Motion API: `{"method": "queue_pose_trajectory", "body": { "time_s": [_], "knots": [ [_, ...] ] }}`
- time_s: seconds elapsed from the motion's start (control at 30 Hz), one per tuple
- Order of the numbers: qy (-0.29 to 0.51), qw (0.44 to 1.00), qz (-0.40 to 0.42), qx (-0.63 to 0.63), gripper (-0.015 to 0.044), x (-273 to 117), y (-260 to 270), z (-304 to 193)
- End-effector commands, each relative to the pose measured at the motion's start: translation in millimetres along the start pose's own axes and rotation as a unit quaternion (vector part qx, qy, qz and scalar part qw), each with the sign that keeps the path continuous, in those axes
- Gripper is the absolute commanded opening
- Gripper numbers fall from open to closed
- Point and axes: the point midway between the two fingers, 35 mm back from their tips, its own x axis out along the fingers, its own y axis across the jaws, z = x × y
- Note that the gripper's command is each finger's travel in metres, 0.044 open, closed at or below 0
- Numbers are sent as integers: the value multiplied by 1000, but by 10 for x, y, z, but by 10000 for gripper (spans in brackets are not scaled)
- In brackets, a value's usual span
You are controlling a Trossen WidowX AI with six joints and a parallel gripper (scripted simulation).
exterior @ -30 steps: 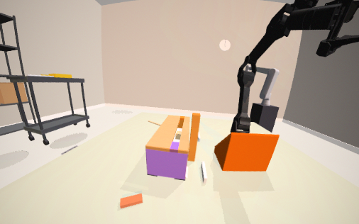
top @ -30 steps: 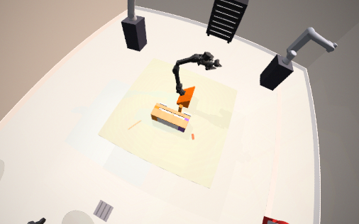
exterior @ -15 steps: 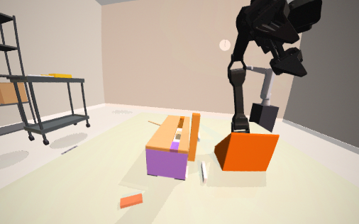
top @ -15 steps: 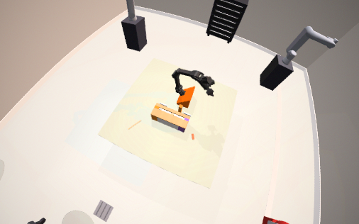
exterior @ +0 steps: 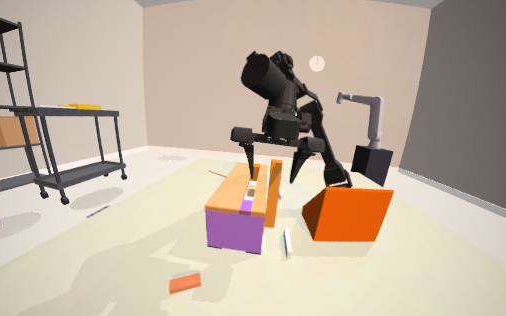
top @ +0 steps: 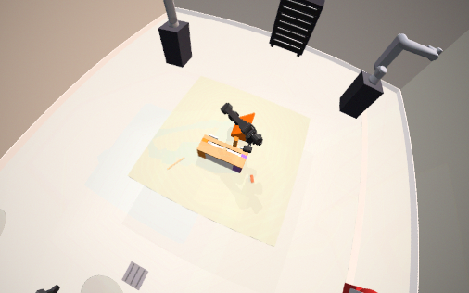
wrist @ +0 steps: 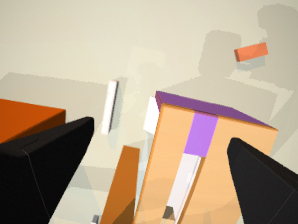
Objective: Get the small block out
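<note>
We are bending our arm (top: 240,122) (exterior: 317,117) over the purple-ended box (top: 227,154) (exterior: 235,230) (wrist: 167,127), pointing the claw (top: 252,144) (exterior: 272,180) (wrist: 162,135) downward. Its fingers are standing wide apart, gripping nothing. A small greyish patch (exterior: 251,192) (wrist: 169,212) is showing through the box's top slot; we cannot tell whether it is the block.

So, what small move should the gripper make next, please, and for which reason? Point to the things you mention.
Probably a small sideways shift to centre the open gripper (exterior: 272,181) (wrist: 162,135) over the slot (wrist: 184,182) in the box's top, before any lowering: one fingertip is above the box (exterior: 235,230) (wrist: 245,131), the other beyond the upright orange-brown bar (exterior: 274,195) (wrist: 121,180).
</note>
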Motion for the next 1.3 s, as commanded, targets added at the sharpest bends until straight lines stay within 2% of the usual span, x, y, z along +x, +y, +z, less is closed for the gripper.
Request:
{"method": "queue_pose_trajectory", "body": {
  "time_s": [0.0, 0.13, 1.27],
  "knots": [
    [67, 997, 20, 33, 400, 271, -123, -360],
    [95, 994, 28, 43, 400, 373, -175, -520],
    [96, 994, 29, 42, 400, 247, -161, -1004]
  ]
}}
